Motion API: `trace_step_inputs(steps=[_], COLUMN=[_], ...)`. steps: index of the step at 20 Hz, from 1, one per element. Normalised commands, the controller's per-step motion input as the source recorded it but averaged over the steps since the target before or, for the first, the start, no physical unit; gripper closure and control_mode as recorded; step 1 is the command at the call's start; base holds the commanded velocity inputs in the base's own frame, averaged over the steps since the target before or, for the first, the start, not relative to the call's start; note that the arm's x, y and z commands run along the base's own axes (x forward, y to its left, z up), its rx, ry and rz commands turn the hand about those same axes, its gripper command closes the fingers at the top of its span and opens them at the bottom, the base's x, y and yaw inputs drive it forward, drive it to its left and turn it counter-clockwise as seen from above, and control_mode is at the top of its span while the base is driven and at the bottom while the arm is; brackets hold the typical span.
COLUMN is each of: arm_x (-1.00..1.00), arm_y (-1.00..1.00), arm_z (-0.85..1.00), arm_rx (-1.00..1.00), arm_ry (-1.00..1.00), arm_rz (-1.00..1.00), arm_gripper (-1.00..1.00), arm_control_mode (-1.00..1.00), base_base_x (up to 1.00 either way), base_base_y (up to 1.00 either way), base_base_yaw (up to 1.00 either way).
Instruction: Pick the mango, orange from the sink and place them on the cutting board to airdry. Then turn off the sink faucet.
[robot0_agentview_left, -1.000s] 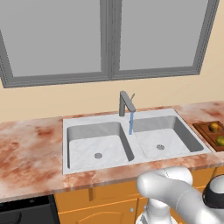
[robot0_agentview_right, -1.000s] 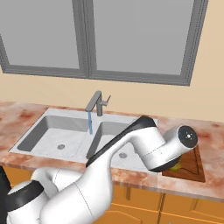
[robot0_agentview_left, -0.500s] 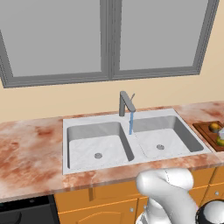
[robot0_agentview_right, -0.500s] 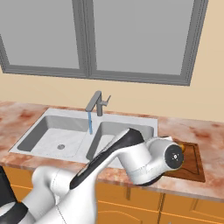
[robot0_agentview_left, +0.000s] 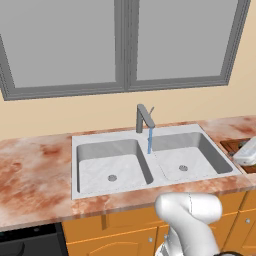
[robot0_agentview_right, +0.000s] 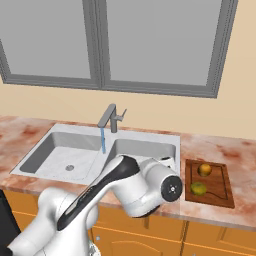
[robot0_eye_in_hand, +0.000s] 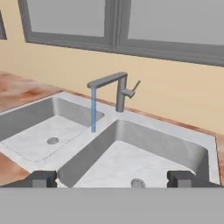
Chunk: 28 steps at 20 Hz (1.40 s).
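Done: mango (robot0_agentview_right: 198, 188) & orange (robot0_agentview_right: 204, 169) both on the board (robot0_agentview_right: 220, 199), which sits on the counter at 3 o'clock of the sink (robot0_agentview_right: 145, 137). Orange at 12 o'clock of mango, close, can't tell if touching.
Sink: both basins bare apart from drains, by the base views & hand view.
Left: faucet (robot0_eye_in_hand: 119, 89) running, blue stream drops from the spout tip near the divider. Needs shutting off; I judge that's the last step.
Lever: thin handle (robot0_eye_in_hand: 133, 87) sticks out at 2 o'clock from the post in hand view, free on all sides.
My gripper (robot0_eye_in_hand: 112, 179): fingers wide apart, nothing btwn them, aimed at the faucet over the near basin.
Room: open air from me to the lever, nothing in the path. Wall & window sill just behind the post, so little depth past the lever.
Edges: sink front rim below me, divider ridge at lower left in hand view; board rim is well off to the side.
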Motion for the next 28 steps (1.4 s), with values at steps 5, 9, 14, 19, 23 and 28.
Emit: trace_step_inputs(steps=[5, 9, 14, 19, 23, 28], arm_x=[0.05, 0.09, 0.11, 0.1, 0.0, 0.06], arm_y=[0.15, 0.0, 0.01, 0.12, 0.15, 0.37], arm_z=[0.0, 0.05, 0.05, 0.01, 0.04, 0.0], arm_rx=[0.07, 0.17, 0.16, 0.04, 0.0, 0.0], arm_ry=[-0.03, 0.0, -0.02, -0.1, -0.13, -0.15], arm_rz=[0.05, 0.15, 0.12, 0.07, 0.04, -0.01], arm_gripper=[-1.0, -1.0, -1.0, -1.0, -1.0, -1.0], arm_control_mode=[-1.0, -1.0, -1.0, -1.0, -1.0, -1.0], base_base_x=[0.0, 0.0, 0.0, 0.0, 0.0, 0.0], base_base_y=[0.0, 0.0, 0.0, 0.0, 0.0, 0.0], base_base_yaw=[0.0, 0.0, 0.0, 0.0, 0.0, 0.0])
